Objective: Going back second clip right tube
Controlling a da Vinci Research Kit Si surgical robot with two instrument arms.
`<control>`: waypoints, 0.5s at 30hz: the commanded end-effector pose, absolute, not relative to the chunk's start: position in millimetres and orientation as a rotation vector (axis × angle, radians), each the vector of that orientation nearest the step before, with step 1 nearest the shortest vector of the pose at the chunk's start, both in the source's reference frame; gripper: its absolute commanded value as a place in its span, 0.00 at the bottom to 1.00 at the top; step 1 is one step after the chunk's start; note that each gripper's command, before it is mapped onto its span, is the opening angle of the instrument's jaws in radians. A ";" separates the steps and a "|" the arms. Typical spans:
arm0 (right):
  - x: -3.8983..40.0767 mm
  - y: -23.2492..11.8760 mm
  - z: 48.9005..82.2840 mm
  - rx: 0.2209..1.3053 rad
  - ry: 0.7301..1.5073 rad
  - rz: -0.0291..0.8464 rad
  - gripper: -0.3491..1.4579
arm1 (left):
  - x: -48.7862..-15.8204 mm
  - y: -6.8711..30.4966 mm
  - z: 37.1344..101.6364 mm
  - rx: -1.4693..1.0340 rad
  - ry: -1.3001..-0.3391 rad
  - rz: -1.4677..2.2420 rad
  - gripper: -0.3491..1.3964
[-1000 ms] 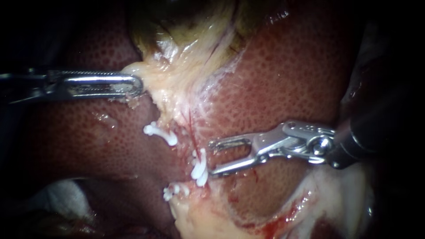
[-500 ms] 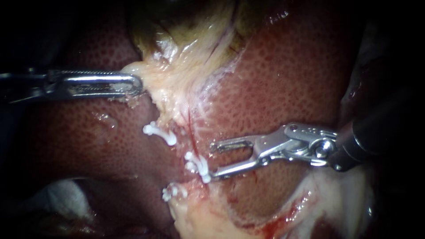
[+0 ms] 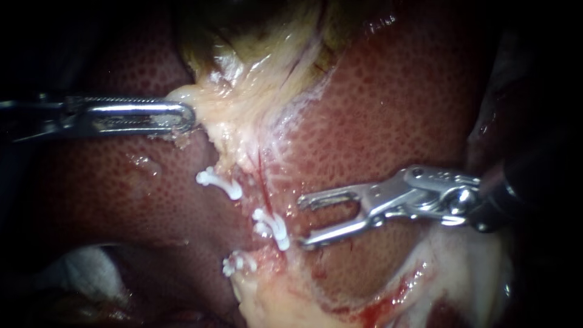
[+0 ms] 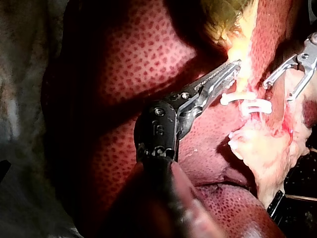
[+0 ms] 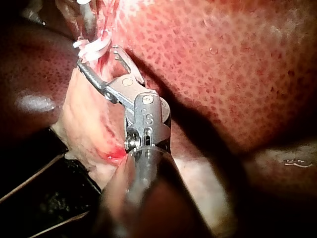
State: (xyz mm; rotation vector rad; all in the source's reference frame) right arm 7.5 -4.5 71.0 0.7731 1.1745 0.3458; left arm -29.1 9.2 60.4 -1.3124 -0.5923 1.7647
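Now R instrument (image 3: 302, 223) jaws wide, beside clip (image 3: 271, 226); L instrument (image 3: 187, 117) clamps pale tissue (image 3: 243, 103)

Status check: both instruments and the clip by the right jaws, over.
Left instrument shut on pale tissue. Right instrument open, empty, just clear of middle clip. Nothing in between.

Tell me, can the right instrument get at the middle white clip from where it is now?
Probably yes. The right instrument has its jaws open, just apart from the middle white clip and facing it. No tissue or other instrument seems to lie between them.
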 end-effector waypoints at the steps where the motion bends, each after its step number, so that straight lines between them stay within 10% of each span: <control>1: 7.0 -4.1 70.3 0.764 1.179 0.336 0.47 | -29.1 9.2 60.4 -1.313 -0.592 1.765 0.00; 15: 3.4 0.0 63.6 0.651 1.201 0.292 0.47 | -29.2 9.1 60.7 -1.313 -0.590 1.766 0.00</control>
